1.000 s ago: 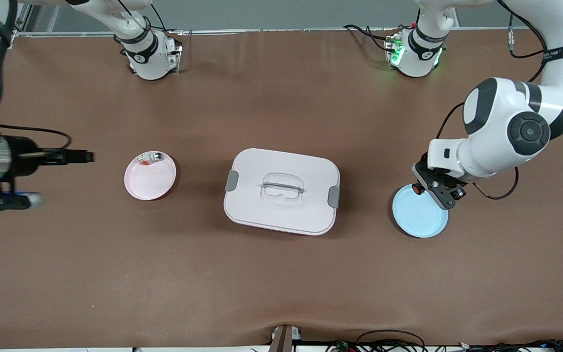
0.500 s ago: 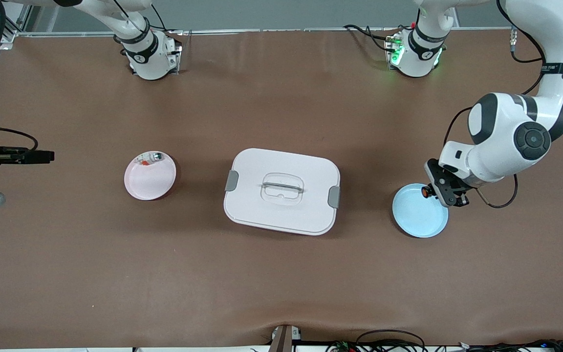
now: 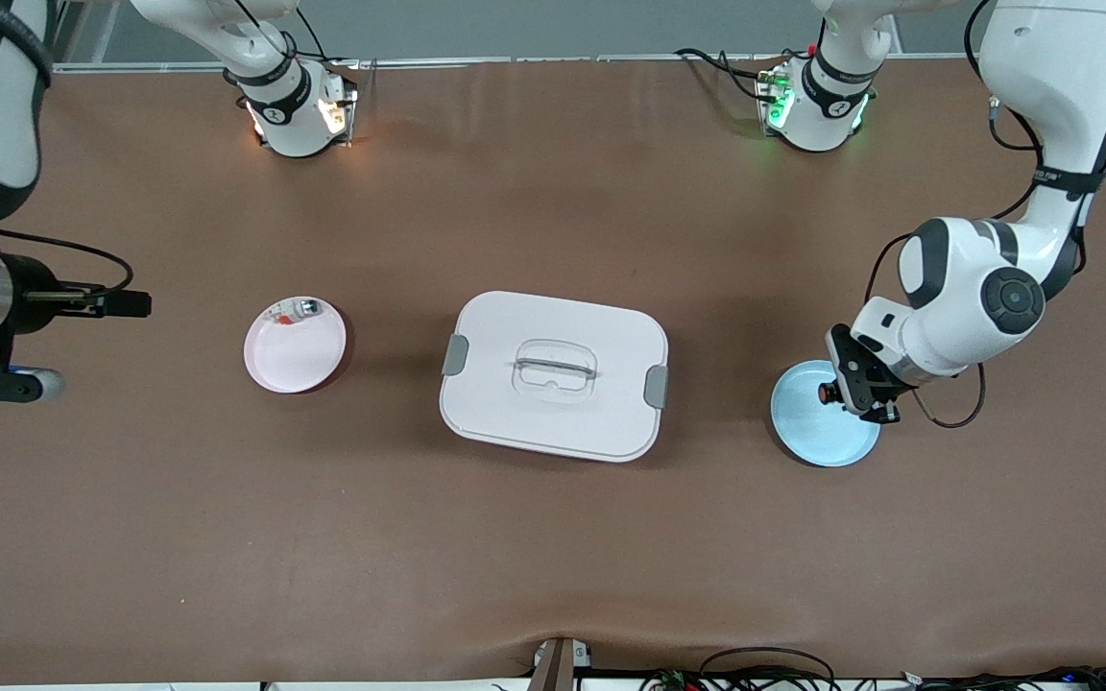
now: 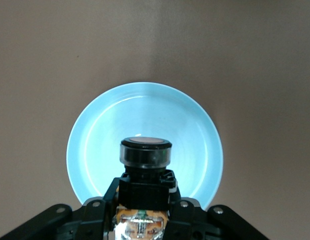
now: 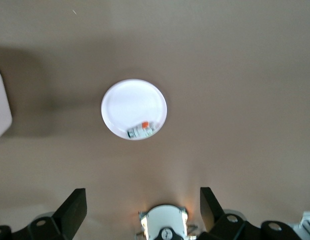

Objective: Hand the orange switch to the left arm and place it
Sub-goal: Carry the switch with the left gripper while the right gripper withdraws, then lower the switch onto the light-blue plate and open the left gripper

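Hiding the orange switch (image 4: 145,165) base, left claw (image 4: 143,212), seemingly over blue plate (image 4: 90,130)

A: What do we see from the left wrist?

B: Our left gripper (image 4: 144,212) is clamped on the orange switch (image 4: 145,167), its black body pinched between the fingers (image 4: 97,212) and its round cap pointing away from us.

A: And under it?

B: A light blue plate (image 4: 95,130) lies straight below the switch on the brown table (image 4: 255,60). We can't tell whether the switch touches it.
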You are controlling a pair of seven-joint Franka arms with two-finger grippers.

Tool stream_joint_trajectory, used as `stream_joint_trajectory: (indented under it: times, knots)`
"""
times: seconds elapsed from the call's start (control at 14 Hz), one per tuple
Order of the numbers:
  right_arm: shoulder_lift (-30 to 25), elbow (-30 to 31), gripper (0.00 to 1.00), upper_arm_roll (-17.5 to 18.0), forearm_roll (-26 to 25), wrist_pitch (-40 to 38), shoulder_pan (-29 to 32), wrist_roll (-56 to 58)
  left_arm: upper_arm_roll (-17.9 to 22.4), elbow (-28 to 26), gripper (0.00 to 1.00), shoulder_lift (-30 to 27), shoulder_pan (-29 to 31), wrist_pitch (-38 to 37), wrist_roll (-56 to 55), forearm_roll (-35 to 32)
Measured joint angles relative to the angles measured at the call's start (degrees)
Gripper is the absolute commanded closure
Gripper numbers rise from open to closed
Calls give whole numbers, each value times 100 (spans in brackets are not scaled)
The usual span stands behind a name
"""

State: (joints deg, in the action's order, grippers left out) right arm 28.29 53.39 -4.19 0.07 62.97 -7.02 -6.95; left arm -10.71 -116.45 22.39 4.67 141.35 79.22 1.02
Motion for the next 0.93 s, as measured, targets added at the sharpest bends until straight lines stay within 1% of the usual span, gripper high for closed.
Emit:
stream_joint_trajectory:
  times: [0.21, 0.36, 0.43, 0.5, 0.57, 0.64, 0.93]
  knots:
    - [-24, -2, 0, 13, 0, 105, -42, 1, 1, -1, 100, 292, 37, 486, 403, 0]
    - [-88, -5, 0, 14, 0, 99, -41, 1, 1, -1, 92, 447, 91, 679, 526, 0]
    - [-133, -8, 0, 21, 15, 95, -41, 3, 1, -1, 90, 493, 103, 717, 541, 0]
    - [-196, -12, 0, 31, 28, 83, -42, 4, 1, -1, 84, 523, 107, 735, 543, 0]
    - [-282, -12, 0, 42, 31, 55, -42, 5, 1, -1, 74, 544, 108, 761, 543, 0]
    - [-366, -10, 0, 46, 34, 45, -42, 5, 1, -1, 66, 562, 107, 800, 549, -4]
    - [-465, 15, 0, -12, 23, 19, 27, 1, 1, -1, 46, 608, 116, 900, 612, -98]
